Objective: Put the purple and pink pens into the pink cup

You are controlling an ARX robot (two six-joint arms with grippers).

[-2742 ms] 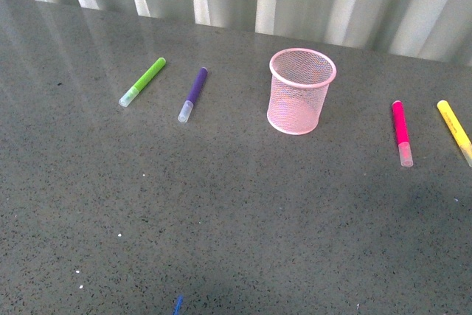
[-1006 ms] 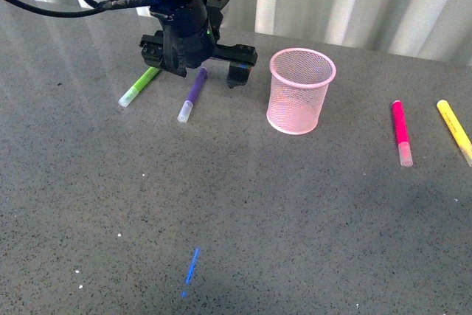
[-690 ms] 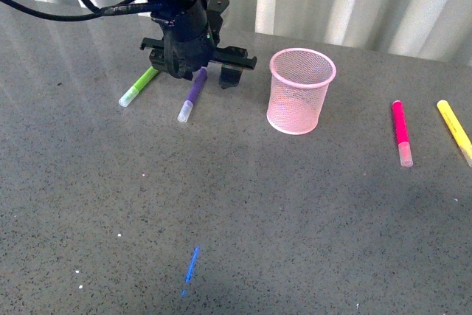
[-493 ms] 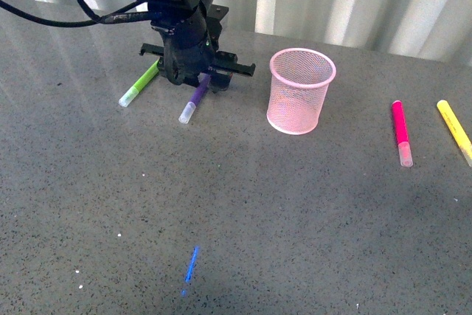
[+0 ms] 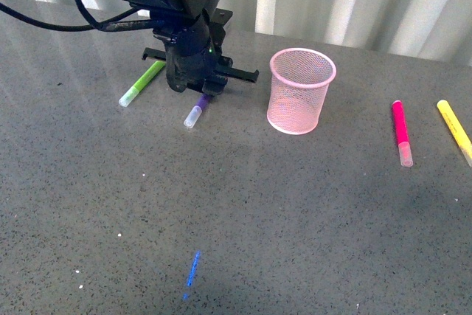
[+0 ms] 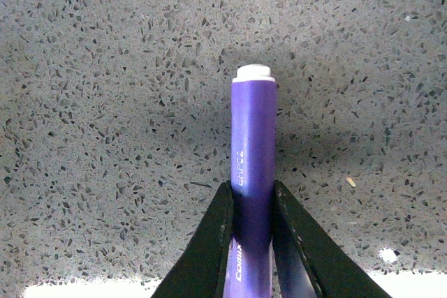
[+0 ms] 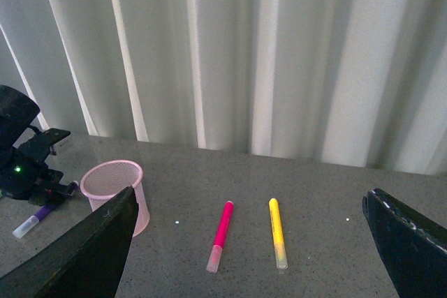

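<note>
Purple pen [image 6: 253,158]: short chunky cylinder with a glossy dark-purple barrel, small print along it and a flat white end plug. In the front view its translucent pale cap [image 5: 192,117] pokes out below the arm, towards the camera. It sits left of the pink cup [image 5: 295,105], near it but not touching, and I can't tell if the cap end rests on the table. Left gripper [image 6: 253,197] has two black tapered fingers [image 6: 216,232] clamped on the barrel from both sides, with no gap showing. In the front view the left gripper [image 5: 200,94] comes down on the pen from above, with a black arm and cables behind it. The cup is a light pink wire-mesh cylinder, see-through, with a solid rim and base, upright with nothing inside it. Pink pen [image 5: 400,132] has the same shape in magenta with a pale cap towards the camera. It lies flat well right of the cup, with the yellow marker [image 5: 453,129] just beyond it. Lime-green marker [image 5: 142,82] lies flat on the far side of the gripper from the cup. Table [image 5: 258,204] is grey speckled stone, smooth and slightly reflective, with a thin blue streak [image 5: 192,269] near the front edge. Right gripper [image 7: 249,197] is up off the table, its dark fingers [image 7: 91,242] wide apart and holding nothing. Backdrop is pale vertical pleated panels [image 7: 279,54].
</note>
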